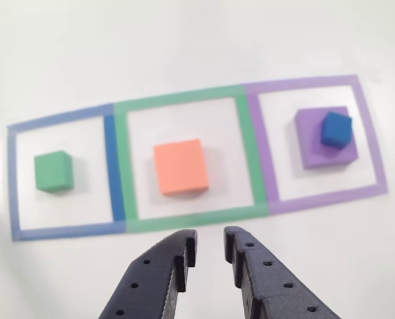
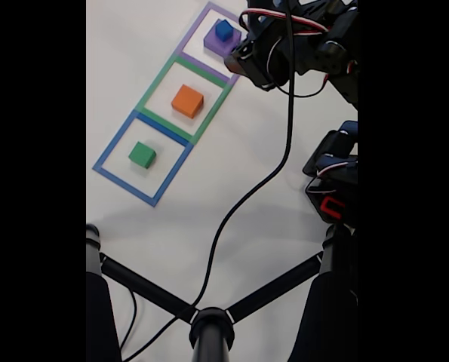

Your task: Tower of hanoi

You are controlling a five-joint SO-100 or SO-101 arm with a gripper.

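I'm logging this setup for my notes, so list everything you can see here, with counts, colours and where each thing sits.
Green cube: one, green, inside the blue square outline, at the left of the other view.
Orange cube: one, orange, inside the green square outline, the middle one.
Purple cube: one, purple, inside the purple square outline, at the right.
Blue cube: one, dark blue, on top of the purple cube, sitting askew.
Table: one, white, under everything.
Cable: one, black, running across the table in the fixed view.
Black tubular stand: one, at the bottom of the fixed view.
Gripper: one, black, open, empty, nearest the orange cube.
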